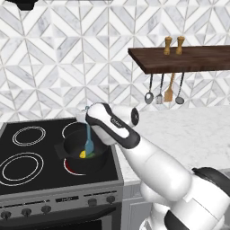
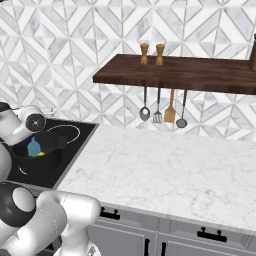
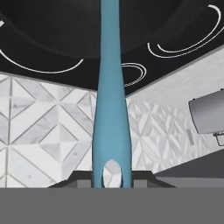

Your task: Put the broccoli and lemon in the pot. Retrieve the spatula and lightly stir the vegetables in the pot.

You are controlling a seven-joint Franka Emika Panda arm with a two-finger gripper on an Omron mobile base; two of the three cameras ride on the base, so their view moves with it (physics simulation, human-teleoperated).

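we are stirring: our gripper (image 1: 88, 120) is clamping the spatula (image 1: 89, 143), blade down in the pot (image 1: 74, 157) beside the lemon (image 1: 82, 154); next calls for gentle sweeps.

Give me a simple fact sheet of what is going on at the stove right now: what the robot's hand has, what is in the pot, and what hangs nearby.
Gripper: shut on the spatula, teal-blue, at its handle end
Spatula blade: down inside the pot
Pot: black, on the front right burner of the stove
In the pot: lemon and broccoli, beside the blade
Hanging under the wooden shelf: two metal ladles, a small metal spatula and a tan wooden spatula
Stage: stirring position
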